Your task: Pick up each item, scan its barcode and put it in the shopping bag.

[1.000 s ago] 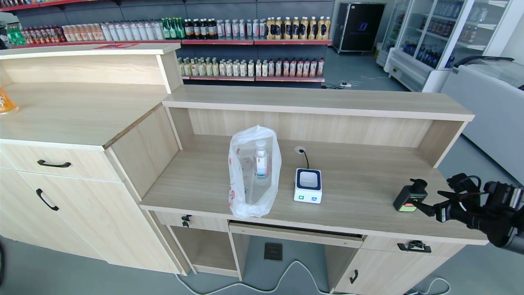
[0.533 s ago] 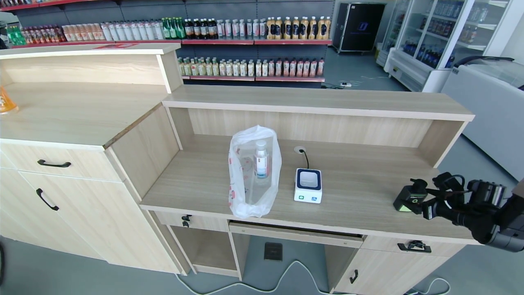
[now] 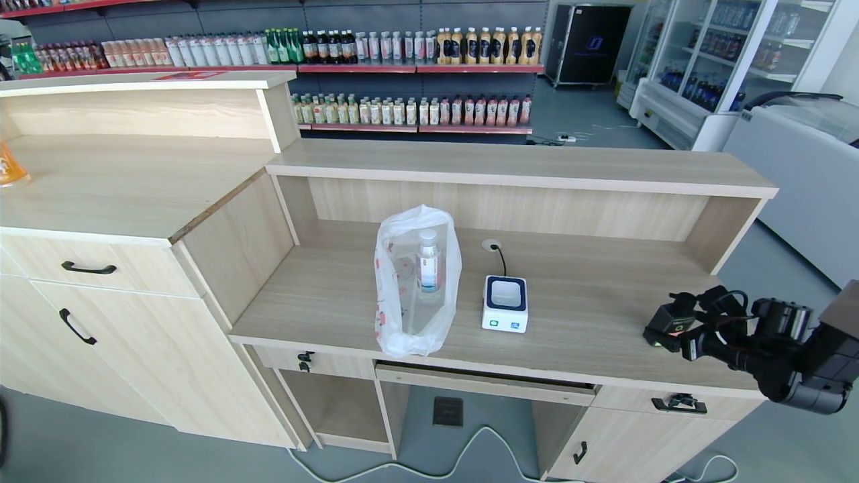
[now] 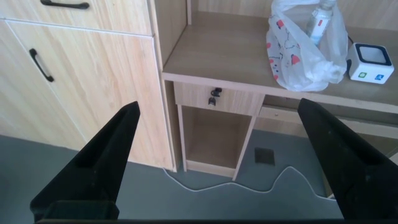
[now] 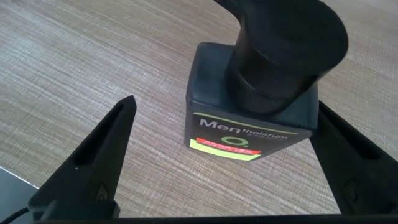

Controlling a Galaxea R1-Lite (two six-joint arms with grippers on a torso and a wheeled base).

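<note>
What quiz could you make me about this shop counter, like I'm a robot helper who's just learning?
1. What stands inside the shopping bag?
A) a clear bottle with a white cap
B) a banana
C) a cereal box

2. True or false: the right pincer is open, with a finger on each side of the dark pump bottle.

3. Fill in the gap: the white scanner sits on the counter, on the robot's ____ side of the shopping bag.

Key: 1 A; 2 true; 3 right.
</note>
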